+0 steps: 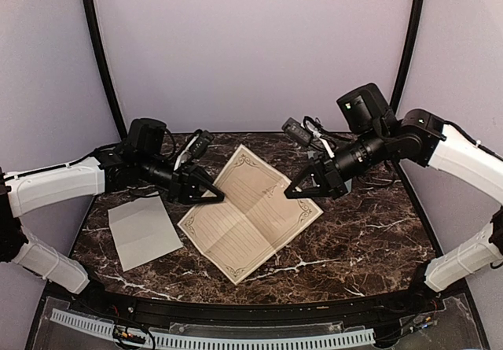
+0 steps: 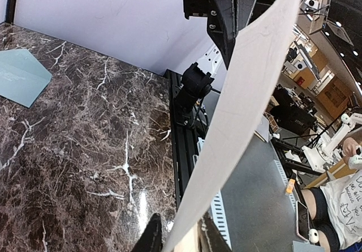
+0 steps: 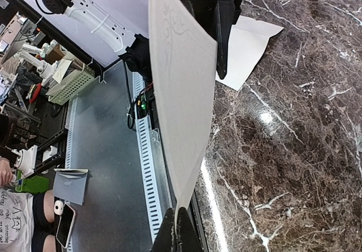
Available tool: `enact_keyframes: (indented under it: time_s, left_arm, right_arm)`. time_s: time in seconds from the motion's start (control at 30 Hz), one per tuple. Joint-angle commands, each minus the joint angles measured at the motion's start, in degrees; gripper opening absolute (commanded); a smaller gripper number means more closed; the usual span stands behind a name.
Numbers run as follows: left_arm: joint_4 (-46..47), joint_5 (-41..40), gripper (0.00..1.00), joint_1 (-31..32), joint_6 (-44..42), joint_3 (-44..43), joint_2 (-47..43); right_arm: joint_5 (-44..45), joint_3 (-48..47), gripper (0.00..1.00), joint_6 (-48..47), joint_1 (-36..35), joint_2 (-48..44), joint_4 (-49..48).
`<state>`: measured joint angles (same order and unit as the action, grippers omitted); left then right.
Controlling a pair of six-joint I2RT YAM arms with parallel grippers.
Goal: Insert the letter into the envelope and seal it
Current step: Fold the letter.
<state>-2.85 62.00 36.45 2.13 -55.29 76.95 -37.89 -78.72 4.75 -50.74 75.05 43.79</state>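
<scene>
The cream letter with its scrollwork border is held unfolded between both grippers, over the middle of the table. My left gripper is closing on its left edge. My right gripper is shut on its right edge. In the left wrist view the letter runs edge-on from my left gripper up to the other gripper. In the right wrist view the letter rises from my right gripper. The pale grey-teal envelope lies flat at the table's left, also seen in the right wrist view.
The dark marble table ends at a black front rail with a white slotted cable duct below. Curved black poles stand at the back corners before lilac walls.
</scene>
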Motion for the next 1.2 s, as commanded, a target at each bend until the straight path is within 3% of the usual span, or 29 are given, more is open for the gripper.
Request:
enact_keyframes:
  time_s: [0.0,0.33,0.37,0.5,0.63,0.8,1.0,1.17]
  left_arm:
    - [0.5,1.7,0.19,0.4,-0.2,-1.2,-0.7]
    - [1.2,0.2,0.0,0.4,-0.1,-1.0,-1.7]
    - [1.3,-0.1,0.0,0.4,-0.1,-0.9,-2.1]
    - [3.4,-3.0,0.0,0.4,1.4,-0.1,-4.3]
    - [13.0,-8.1,0.0,0.1,8.0,2.5,-8.4]
    - [25.2,-13.2,0.0,-1.3,17.2,1.7,-11.2]
    - [34.4,-14.4,0.0,-1.3,22.0,0.0,-11.4]
    - [38.9,-12.6,0.0,-1.9,23.6,4.1,-11.0]
  right_arm:
    - [0.5,-1.8,0.0,-0.6,0.0,-0.2,-0.5]
    - [3.8,-0.8,0.0,0.4,0.2,-1.2,-2.4]
    - [4.6,-0.6,0.04,0.8,0.2,-1.7,-3.1]
    - [8.1,1.4,0.35,3.2,0.6,-4.3,-8.5]
    - [12.8,5.8,0.69,7.7,0.9,-8.8,-18.0]
    - [21.2,14.4,0.9,13.6,1.1,-15.2,-31.6]
    - [20.2,25.9,0.96,21.0,1.0,-19.0,-50.7]
    - [17.6,28.8,0.92,22.5,-0.1,-18.0,-58.3]
